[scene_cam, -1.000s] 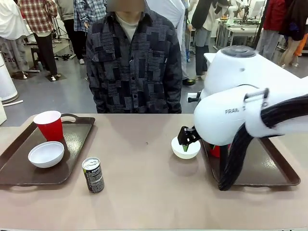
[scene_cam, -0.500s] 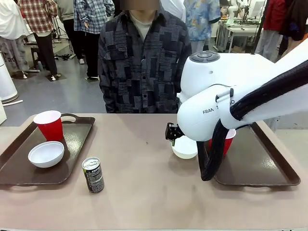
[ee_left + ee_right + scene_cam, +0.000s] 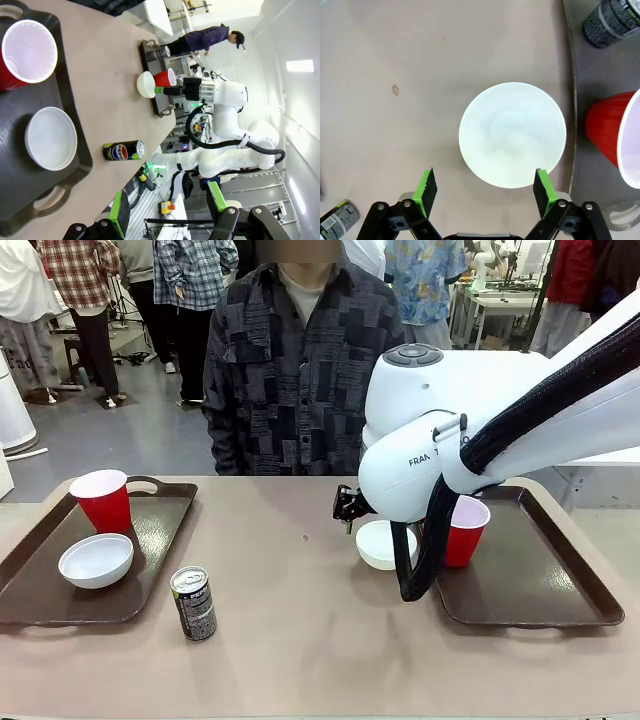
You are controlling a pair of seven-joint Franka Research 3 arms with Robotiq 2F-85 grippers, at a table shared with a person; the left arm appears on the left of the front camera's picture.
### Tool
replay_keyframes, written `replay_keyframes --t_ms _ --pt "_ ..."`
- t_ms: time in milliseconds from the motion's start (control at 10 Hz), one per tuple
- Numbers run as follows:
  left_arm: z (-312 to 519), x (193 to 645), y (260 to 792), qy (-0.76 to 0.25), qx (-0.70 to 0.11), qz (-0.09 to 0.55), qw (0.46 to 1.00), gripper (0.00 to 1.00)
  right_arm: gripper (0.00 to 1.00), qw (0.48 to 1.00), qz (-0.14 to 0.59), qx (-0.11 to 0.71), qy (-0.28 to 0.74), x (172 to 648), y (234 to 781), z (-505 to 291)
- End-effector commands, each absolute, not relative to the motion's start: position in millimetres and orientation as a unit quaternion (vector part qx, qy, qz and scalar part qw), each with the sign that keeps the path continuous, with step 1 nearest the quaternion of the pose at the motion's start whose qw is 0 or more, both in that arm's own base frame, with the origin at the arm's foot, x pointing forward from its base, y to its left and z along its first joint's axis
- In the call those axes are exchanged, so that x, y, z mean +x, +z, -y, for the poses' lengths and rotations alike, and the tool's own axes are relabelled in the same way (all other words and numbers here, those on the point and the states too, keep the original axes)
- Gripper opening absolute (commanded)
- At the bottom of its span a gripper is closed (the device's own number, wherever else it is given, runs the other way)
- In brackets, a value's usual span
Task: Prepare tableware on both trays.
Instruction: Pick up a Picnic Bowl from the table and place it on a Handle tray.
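Observation:
On the left tray [image 3: 165, 525] stand a red cup [image 3: 101, 500] and a white bowl [image 3: 96, 560]. A dark can [image 3: 194, 603] stands on the table beside it. A second white bowl [image 3: 384, 543] sits on the bare table just left of the right tray [image 3: 540, 575], which holds a red cup [image 3: 466, 530] and a can [image 3: 609, 17]. My right gripper [image 3: 485, 186] hangs open above this bowl [image 3: 512, 134], its green pads [image 3: 426, 185] clear of the rim. My left gripper [image 3: 167, 210] is open and empty, held high.
A person in a patterned dark shirt [image 3: 300, 370] stands at the far edge of the table, hands out of sight. My right arm's white body [image 3: 440, 460] looms over the table's middle right. Bare tabletop lies between the two trays.
My right arm has swung left, taking its open gripper with it. The bowl stays beside the right tray, and the red cup there has come into sight.

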State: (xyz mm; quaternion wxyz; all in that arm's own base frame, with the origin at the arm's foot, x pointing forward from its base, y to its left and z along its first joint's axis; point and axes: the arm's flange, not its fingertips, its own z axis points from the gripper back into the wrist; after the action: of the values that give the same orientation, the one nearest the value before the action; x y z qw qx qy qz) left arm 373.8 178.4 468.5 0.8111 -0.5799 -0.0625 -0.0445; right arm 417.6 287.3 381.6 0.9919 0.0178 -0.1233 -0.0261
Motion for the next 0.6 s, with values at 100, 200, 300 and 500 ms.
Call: replay_keyframes --t_ms 100,200,300,500 --pt "-179 374 472 -0.037 -0.585 0.064 0.808 0.82 1.00 0.996 0.091 0.002 -0.012 433 358 -301" --pt "-179 374 472 -0.037 -0.585 0.064 0.808 0.82 1.00 0.997 0.080 0.018 0.004 436 350 -312" --pt "-179 374 472 -0.037 -0.585 0.064 0.808 0.82 1.00 0.997 0.079 0.016 0.012 437 341 -320" --pt "-179 374 472 -0.037 -0.585 0.064 0.808 0.82 0.42 0.997 0.073 0.021 0.027 439 332 -325"
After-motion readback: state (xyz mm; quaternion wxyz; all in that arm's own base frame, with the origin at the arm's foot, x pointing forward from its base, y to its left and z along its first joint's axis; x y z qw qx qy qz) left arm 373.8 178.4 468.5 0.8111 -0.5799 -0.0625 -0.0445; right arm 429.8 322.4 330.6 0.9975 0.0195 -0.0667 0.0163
